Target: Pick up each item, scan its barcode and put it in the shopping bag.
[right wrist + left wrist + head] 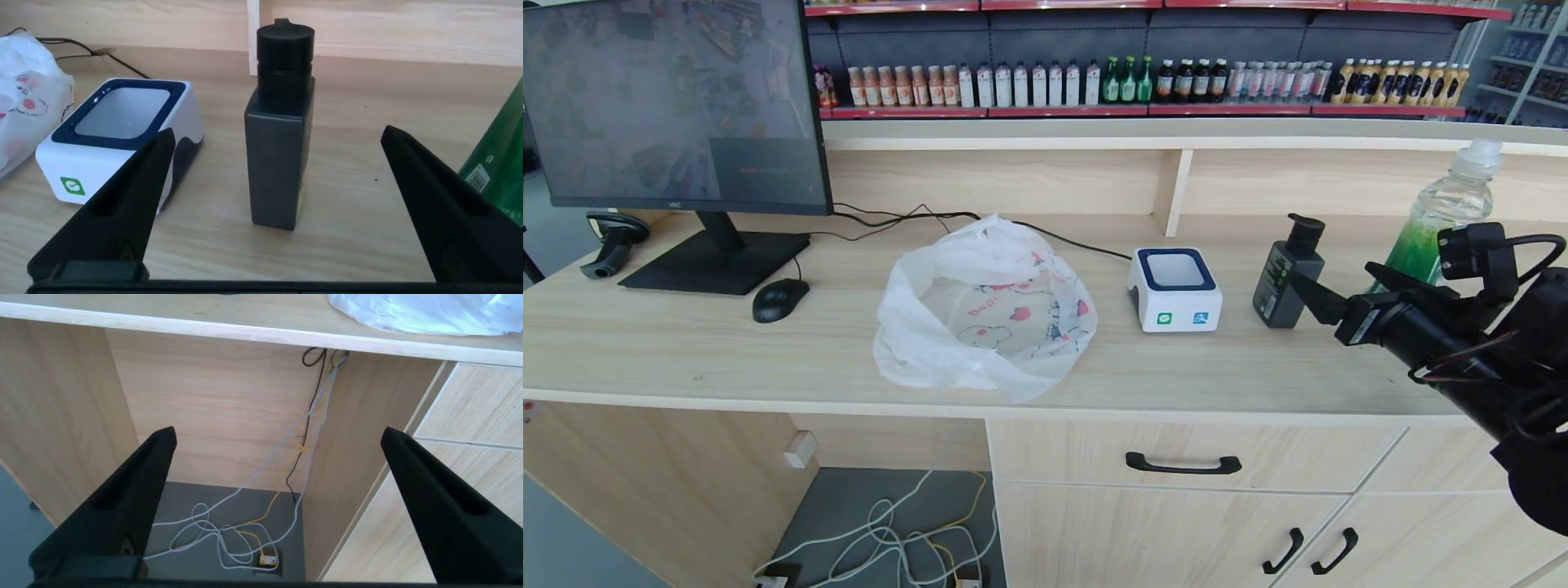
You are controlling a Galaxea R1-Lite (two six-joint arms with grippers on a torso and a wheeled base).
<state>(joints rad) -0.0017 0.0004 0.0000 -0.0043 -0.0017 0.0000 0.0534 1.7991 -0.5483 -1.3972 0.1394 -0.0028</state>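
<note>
**Right tool spread beside a dark pump bottle on a shop counter**

A pale wooden counter [686, 351] runs across the head view. Near its middle sits a white plastic shopping bag [984, 314], mouth open upward, with red and blue print. Just to the robot's right of it is a small white barcode scanner [1174, 288] with a dark blue rim around its window. Further right, a dark grey pump bottle [1286, 278] stands upright. Near it, further right, is a clear bottle with green liquid [1433, 229].

The right tool [1331, 273] hovers over the counter with its two fingers spread wide. It points at the pump bottle, which stands in line with the gap between them and is not gripped.

The left tool [278, 433] is also spread and holds nothing. It sits below the counter edge, facing an open recess with loose cables [245, 531] on the floor.

At the left end are a monitor [674, 102] and a black mouse [779, 299].
</note>
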